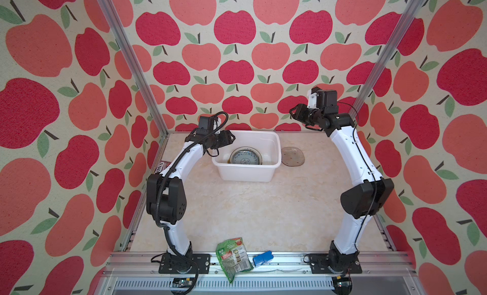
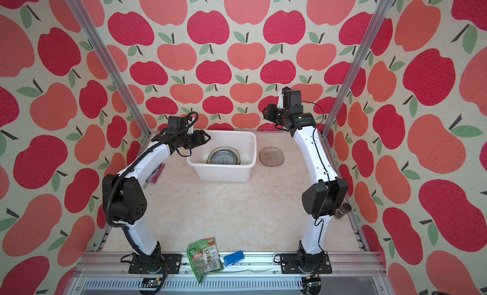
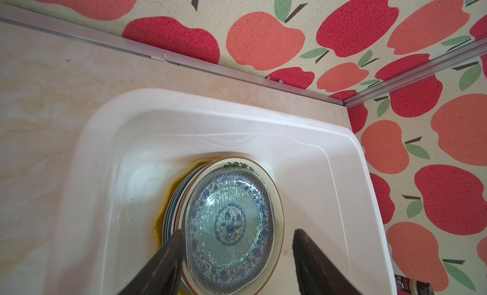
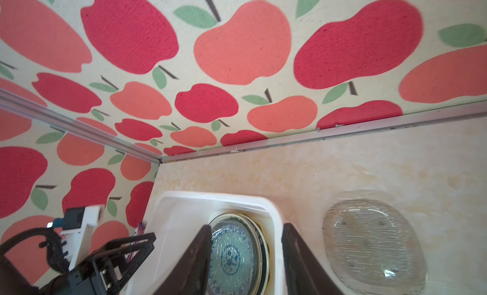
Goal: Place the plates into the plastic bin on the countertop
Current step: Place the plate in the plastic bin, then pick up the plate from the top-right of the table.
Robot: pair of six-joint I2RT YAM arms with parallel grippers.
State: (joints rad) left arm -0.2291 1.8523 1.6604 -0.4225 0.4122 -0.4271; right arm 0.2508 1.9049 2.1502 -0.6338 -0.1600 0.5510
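while the left gripper hangs open, empty, over the white bin, plates lie stacked inside below its jaws, clear ribbed glass over blue print. just right, a smoky glass plate rests on marbled countertop; farther back, raised, the right gripper gapes empty.

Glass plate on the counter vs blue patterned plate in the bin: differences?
Place: the glass plate lies alone on the countertop beside the plastic bin; the blue patterned plate sits inside it, in a stack. Look: the glass plate is see-through and smoky; the blue patterned plate carries blue print. Shape: the glass plate is a rounded oblong; the blue patterned plate is round. Both lie flat.
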